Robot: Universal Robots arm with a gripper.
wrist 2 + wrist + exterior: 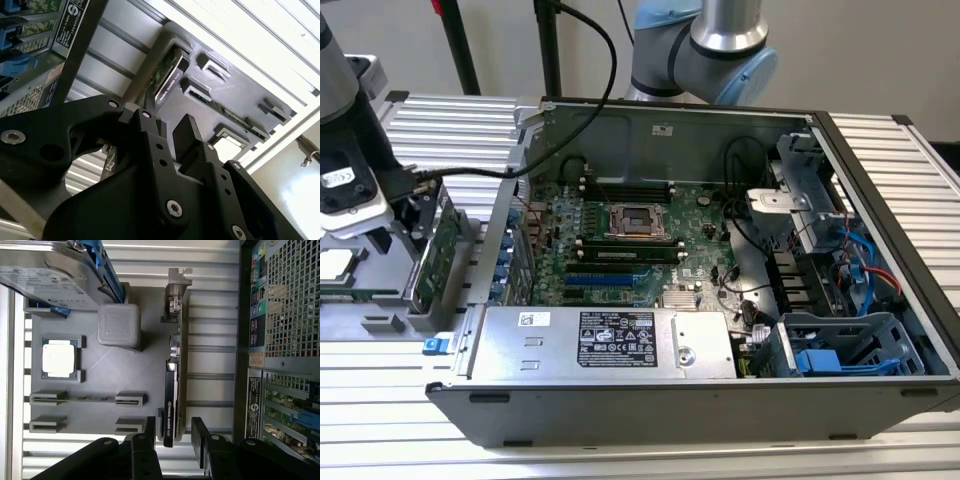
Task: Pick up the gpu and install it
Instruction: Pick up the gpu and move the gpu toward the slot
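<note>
I count one gpu (172, 390), standing on edge in one grey holder tray (100, 377). With it I count one processor chip (59, 357), one grey block (118, 325), one hard drive (45, 275) and what looks like one memory stick (87, 399). My end effector (173, 421) has two fingers (201, 442). In the exterior view, one open computer case (880, 170) lies at the tray's three o'clock, holding one motherboard (700, 215) and one power supply (610, 340).

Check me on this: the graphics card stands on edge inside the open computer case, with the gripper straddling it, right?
Not quite. The first wrist view shows the gpu standing on edge in the gray holder outside the computer case, not inside it. The gripper does straddle it.
</note>
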